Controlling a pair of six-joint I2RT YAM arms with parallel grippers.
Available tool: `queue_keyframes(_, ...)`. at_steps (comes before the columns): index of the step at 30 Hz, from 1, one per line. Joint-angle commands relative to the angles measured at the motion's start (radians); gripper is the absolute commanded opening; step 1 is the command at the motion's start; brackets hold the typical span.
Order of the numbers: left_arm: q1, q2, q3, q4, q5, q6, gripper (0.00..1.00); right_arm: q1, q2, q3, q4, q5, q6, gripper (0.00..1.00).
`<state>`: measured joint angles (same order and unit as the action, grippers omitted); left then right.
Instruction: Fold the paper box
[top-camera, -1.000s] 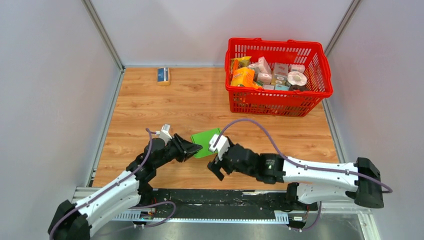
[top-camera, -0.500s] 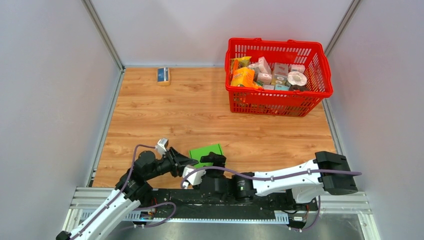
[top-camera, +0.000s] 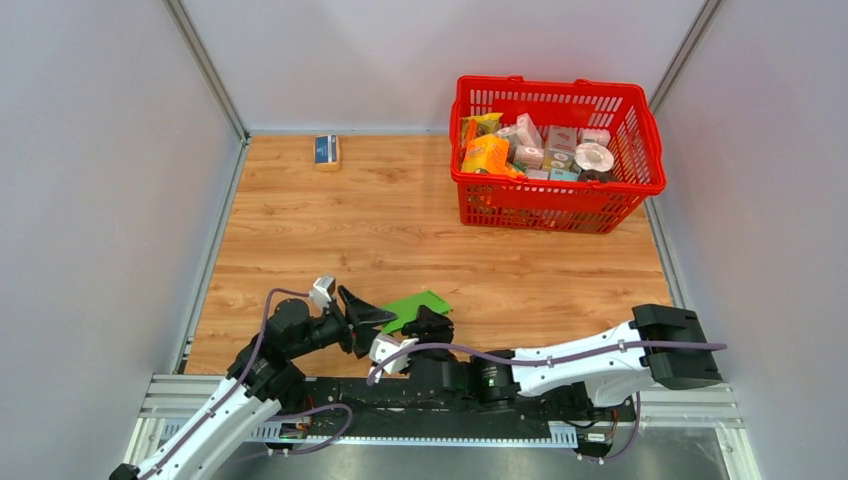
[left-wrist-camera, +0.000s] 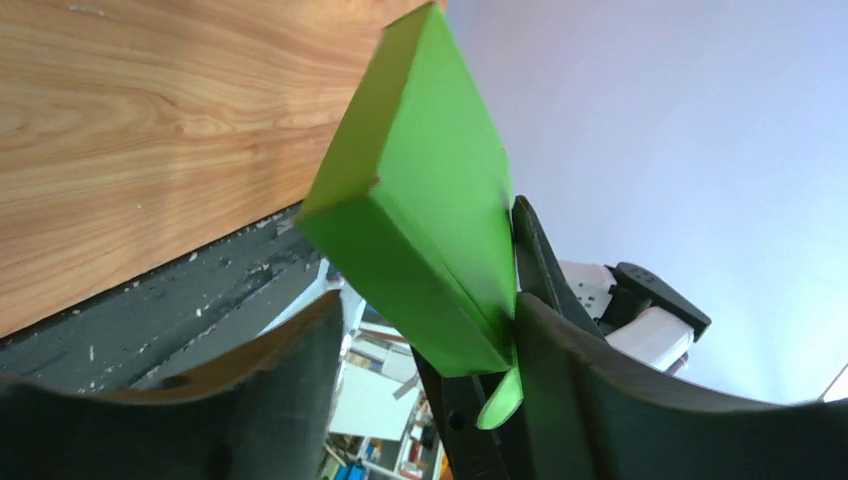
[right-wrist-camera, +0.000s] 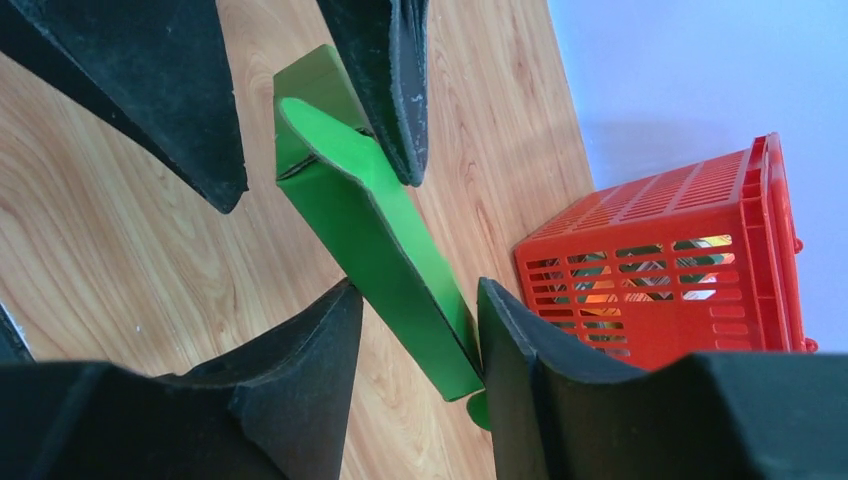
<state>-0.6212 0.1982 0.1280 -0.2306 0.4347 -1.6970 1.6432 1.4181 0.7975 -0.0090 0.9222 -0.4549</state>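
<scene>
Two grippers crowding near table (top-camera: 400, 220) edge. Left gripper (top-camera: 366, 312) now spreading wide, one finger touching paper box (top-camera: 418, 304), other standing well apart; half a second ago it was less open. Right gripper (top-camera: 428, 320) bracketing box closely; whether truly pinching, cannot tell. Box now tilting up off table instead of lying flat, likely being handed over and turned for creasing, flaps not yet tucked. Red basket (top-camera: 555, 208) of packages sitting well apart, far right; small blue box (top-camera: 326, 150) far left. Nothing blocking; table edge rail (top-camera: 330, 392) just beside.
</scene>
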Motion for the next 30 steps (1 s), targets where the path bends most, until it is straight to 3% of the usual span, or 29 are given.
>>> queue_keyframes(1, 0.0, 0.02, 0.106, -0.088, -0.043, 0.144, 0.73, -0.005, -0.056, -0.012, 0.066, 0.024, 0.034, 0.48)
queue_keyframes(3, 0.001, 0.029, 0.194, -0.148, -0.111, 0.241, 0.74, -0.013, -0.065, -0.014, 0.031, 0.021, 0.071, 0.46)
queue_keyframes(7, 0.0, 0.073, 0.384, -0.462, -0.295, 0.591, 0.75, -0.048, -0.113, -0.001, -0.103, -0.077, 0.217, 0.42)
queue_keyframes(9, 0.0, 0.072, 0.452, -0.541, -0.405, 0.663, 0.75, -0.1, -0.151, 0.019, -0.215, -0.178, 0.318, 0.41)
queue_keyframes(12, 0.001, 0.031, 0.449, -0.585, -0.459, 0.732, 0.73, -0.186, -0.185, 0.037, -0.333, -0.339, 0.396, 0.41)
queue_keyframes(15, 0.0, -0.002, 0.407, -0.552, -0.464, 0.77, 0.71, -0.287, -0.189, 0.084, -0.423, -0.503, 0.485, 0.4)
queue_keyframes(19, 0.002, 0.073, 0.371, -0.422, -0.406, 0.816, 0.65, -0.426, -0.148, 0.082, -0.465, -0.716, 0.568, 0.39)
queue_keyframes(25, 0.0, 0.306, 0.364, -0.151, -0.266, 0.93, 0.57, -0.499, -0.16, -0.015, -0.335, -0.868, 0.562, 0.38)
queue_keyframes(30, -0.003, 0.482, 0.357, 0.014, -0.215, 0.974, 0.49, -0.52, -0.107, -0.018, -0.284, -0.889, 0.57, 0.41)
